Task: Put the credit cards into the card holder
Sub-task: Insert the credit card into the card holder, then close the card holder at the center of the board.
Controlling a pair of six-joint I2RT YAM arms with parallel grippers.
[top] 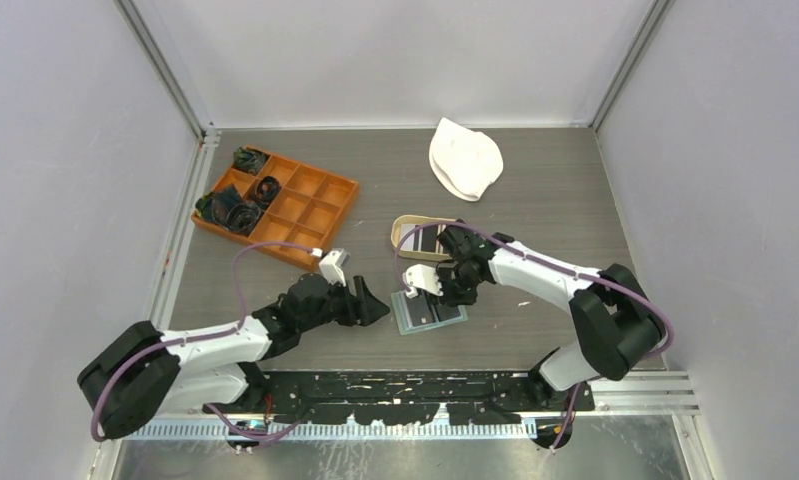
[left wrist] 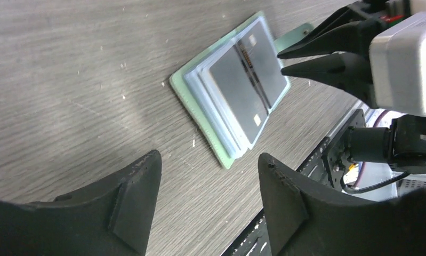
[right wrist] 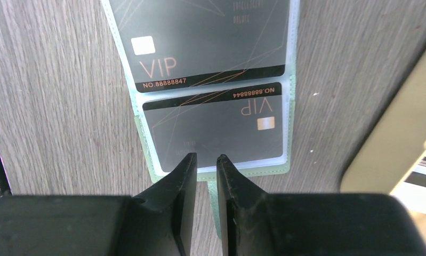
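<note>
The sage-green card holder (top: 430, 315) lies open on the table between my two grippers. Two dark grey VIP credit cards sit in its clear pockets, one (right wrist: 200, 37) in the left half and one (right wrist: 216, 130) in the right half. My right gripper (right wrist: 206, 157) hovers over the holder's right edge (right wrist: 253, 172), its jaws a narrow gap apart with nothing between them. My left gripper (left wrist: 209, 157) stands wide open and empty just short of the holder's corner (left wrist: 197, 120). More cards (top: 430, 240) lie in the tan tray.
The oval tan tray (top: 405, 222) sits just beyond the holder, close by the right wrist (right wrist: 392, 144). An orange compartment box (top: 310, 205) with dark cord bundles stands at the back left. A white cloth (top: 465, 158) lies at the back.
</note>
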